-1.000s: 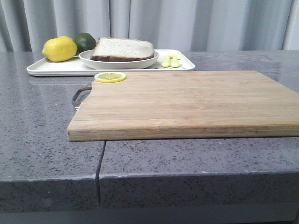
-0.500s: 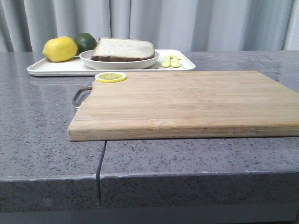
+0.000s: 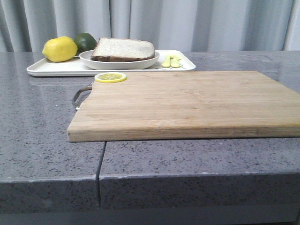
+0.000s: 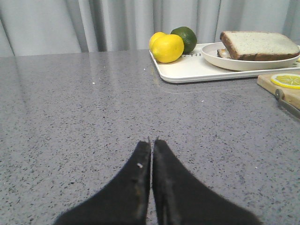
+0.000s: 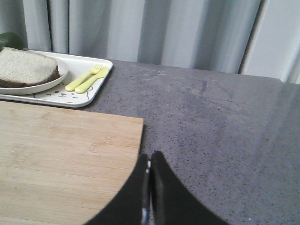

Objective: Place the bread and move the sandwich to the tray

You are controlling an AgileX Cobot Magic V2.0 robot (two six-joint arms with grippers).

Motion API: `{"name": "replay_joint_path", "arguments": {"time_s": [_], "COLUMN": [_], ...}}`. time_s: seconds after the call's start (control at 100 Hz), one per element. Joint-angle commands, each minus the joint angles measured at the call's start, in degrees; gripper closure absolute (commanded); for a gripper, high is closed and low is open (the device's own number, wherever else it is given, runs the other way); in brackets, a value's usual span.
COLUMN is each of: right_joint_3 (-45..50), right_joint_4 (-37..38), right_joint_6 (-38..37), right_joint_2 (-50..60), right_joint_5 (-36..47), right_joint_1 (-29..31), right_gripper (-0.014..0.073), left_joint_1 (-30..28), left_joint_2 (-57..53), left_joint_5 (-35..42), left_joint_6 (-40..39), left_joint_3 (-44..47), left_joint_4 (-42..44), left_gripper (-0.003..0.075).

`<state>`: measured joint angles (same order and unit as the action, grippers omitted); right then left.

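The sandwich (image 3: 123, 49) sits on its plate (image 3: 140, 63) in the tray (image 3: 56, 68), far ahead of both end effectors (each pressed together, empty); the left end effector (image 4: 151, 140) looks nearer.

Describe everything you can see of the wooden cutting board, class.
The cutting board is a thick rectangular slab of pale, striped wood, lying flat on the grey stone counter. A metal handle juts from its left end. A lemon slice rests on its far left corner. The white tray lies just behind it.
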<state>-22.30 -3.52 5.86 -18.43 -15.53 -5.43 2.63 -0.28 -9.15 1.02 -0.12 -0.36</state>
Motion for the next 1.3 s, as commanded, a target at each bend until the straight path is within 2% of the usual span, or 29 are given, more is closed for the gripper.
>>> {"name": "replay_joint_path", "arguments": {"time_s": [0.0, 0.82, 0.99, 1.29], "right_joint_3": [-1.54, -0.93, 4.26, 16.06], "right_joint_4": [0.15, 1.14, 2.61, 3.02], "right_joint_6": [0.00, 0.00, -0.42, -0.69], "right_joint_2": [-0.26, -0.01, 3.44, 16.61], "right_joint_5": [4.25, 4.57, 6.71, 8.53], "right_joint_1": [0.30, 0.30, 0.30, 0.30], "right_gripper": [0.0661, 0.0661, 0.0661, 0.0661], "left_joint_1": [-0.19, -0.19, -0.19, -0.19], "left_joint_2": [-1.80, -1.80, -1.80, -1.80], "left_joint_5": [5.26, 5.26, 5.26, 5.26], "left_joint_6": [-0.16, -0.16, -0.16, -0.16], "left_joint_3": [1.00, 1.00, 1.00, 1.00], "left_joint_4": [-0.53, -0.53, -0.53, -0.53], "left_gripper": [0.0740, 0.0740, 0.0740, 0.0739]}}
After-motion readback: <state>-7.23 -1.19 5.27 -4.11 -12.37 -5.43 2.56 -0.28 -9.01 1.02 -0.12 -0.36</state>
